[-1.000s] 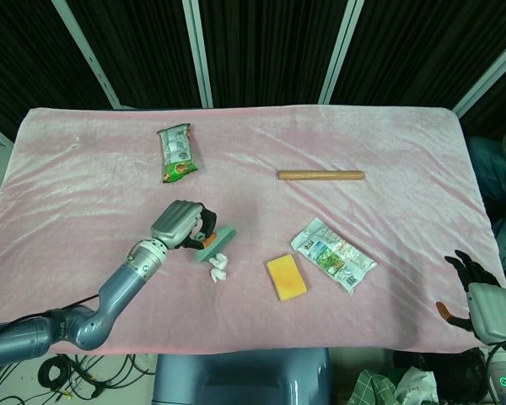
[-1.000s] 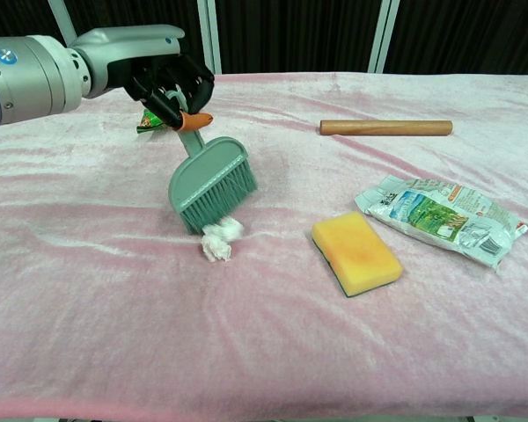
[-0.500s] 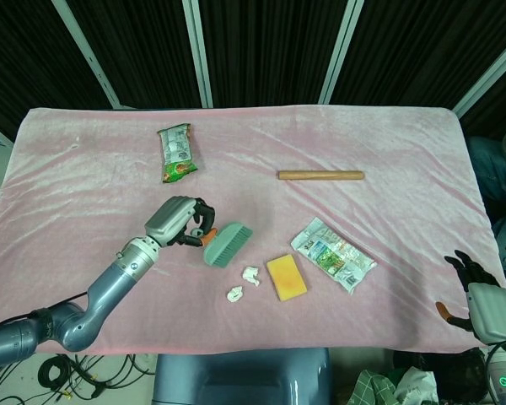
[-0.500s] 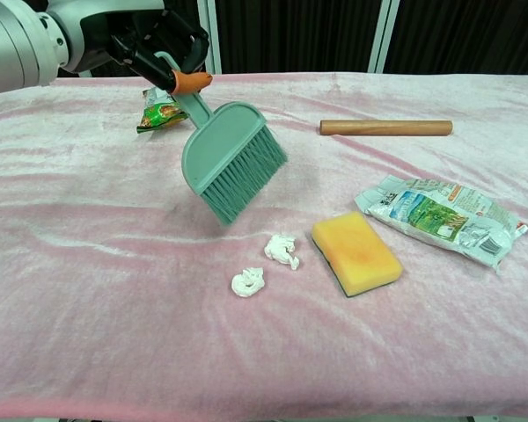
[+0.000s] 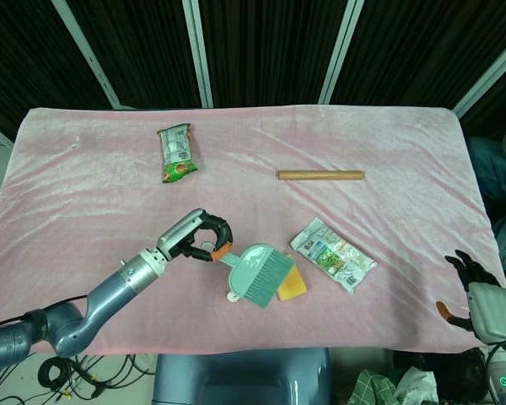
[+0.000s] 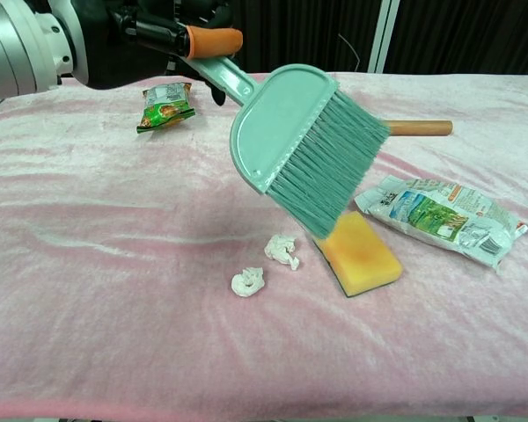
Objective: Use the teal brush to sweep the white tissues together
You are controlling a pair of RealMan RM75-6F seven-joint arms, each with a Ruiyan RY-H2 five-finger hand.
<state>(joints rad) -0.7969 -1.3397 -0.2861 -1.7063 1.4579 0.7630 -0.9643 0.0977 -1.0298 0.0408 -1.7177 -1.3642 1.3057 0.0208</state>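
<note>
Your left hand (image 5: pixel 196 239) gripped the teal brush (image 6: pixel 301 158) by its handle, lifted off the table, bristles over the yellow sponge (image 6: pixel 363 257). 2 white tissues (image 6: pixel 264 266) lay apart just beside it. Your right hand (image 5: pixel 472 291) held nothing, fingers spread.

A bench draped in crushed pink velvet cloth (image 5: pixel 388 126) fills the scene. Behind it hang black pleated curtains (image 5: pixel 270 46) crossed by slanted pale metal bars (image 5: pixel 198 51). Below the front edge, tangled cables (image 5: pixel 76 371) lie on what seems a pale grey floor.
</note>
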